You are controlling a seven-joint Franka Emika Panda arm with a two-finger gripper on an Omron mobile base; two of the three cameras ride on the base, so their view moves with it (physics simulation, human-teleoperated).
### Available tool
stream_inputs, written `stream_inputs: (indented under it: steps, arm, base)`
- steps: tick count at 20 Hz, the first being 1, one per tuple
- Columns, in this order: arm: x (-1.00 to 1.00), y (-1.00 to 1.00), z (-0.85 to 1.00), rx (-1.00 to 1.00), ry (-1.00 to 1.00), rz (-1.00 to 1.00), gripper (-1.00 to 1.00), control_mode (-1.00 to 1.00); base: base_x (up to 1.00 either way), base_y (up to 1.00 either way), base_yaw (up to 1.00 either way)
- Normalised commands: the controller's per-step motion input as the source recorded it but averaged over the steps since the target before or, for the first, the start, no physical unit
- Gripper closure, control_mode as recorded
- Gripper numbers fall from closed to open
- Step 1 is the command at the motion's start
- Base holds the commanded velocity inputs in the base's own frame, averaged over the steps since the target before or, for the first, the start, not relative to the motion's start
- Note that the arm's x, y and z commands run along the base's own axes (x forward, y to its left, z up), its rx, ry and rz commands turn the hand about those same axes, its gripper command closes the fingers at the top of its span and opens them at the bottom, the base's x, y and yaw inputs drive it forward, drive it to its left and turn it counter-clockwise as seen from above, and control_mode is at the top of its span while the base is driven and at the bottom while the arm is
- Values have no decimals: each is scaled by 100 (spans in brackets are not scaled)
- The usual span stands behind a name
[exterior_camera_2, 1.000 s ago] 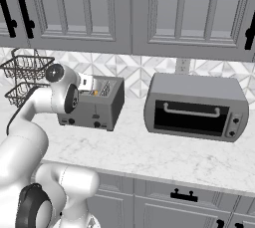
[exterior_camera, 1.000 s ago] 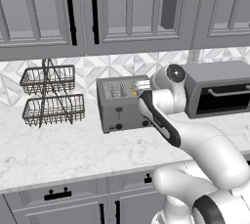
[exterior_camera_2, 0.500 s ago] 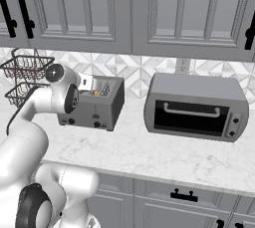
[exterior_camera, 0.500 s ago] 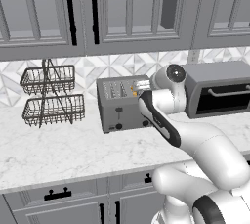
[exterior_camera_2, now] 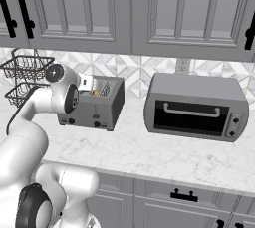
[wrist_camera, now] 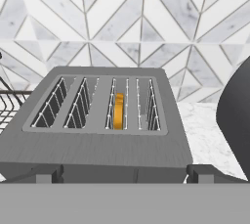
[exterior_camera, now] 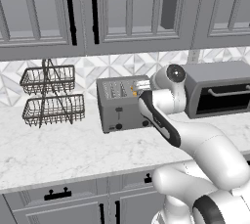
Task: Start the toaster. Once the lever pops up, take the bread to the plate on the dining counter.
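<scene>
The toaster (exterior_camera: 124,103) stands on the marble desk (exterior_camera: 63,147) against the tiled backsplash at the centre of the left base view, between the two-tier wire basket rack (exterior_camera: 51,96) at left and the toaster oven (exterior_camera_2: 196,106) at right. The gripper (exterior_camera: 142,85) hangs just above the toaster's right end, jaws spread wide and holding nothing, probably placed there to look down into the slots before acting on a lever.

In the hand view the bread (wrist_camera: 118,111) sits upright in the third slot from the left, an orange-tan sliver sunk between the wire guides; only its top edge shows.

The front slider levers are hard to read in two views: the arm covers the right part of the toaster's face in the left base view, and the hand view cuts that face off at the bottom. But the right base view shows the right lever down, low on its track.
</scene>
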Motion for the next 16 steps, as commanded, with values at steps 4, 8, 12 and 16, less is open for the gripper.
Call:
stream_inputs:
  steps: [4, 8, 12, 16]
  arm:
    - [0, 0, 0, 0, 0, 0, -100, -100]
    - [0, 0, 0, 0, 0, 0, -100, -100]
    - [0, 0, 0, 0, 0, 0, -100, -100]
    - [0, 0, 0, 0, 0, 0, -100, -100]
  base:
    - [0, 0, 0]
    - [0, 0, 0]
    - [0, 0, 0]
    - [0, 0, 0]
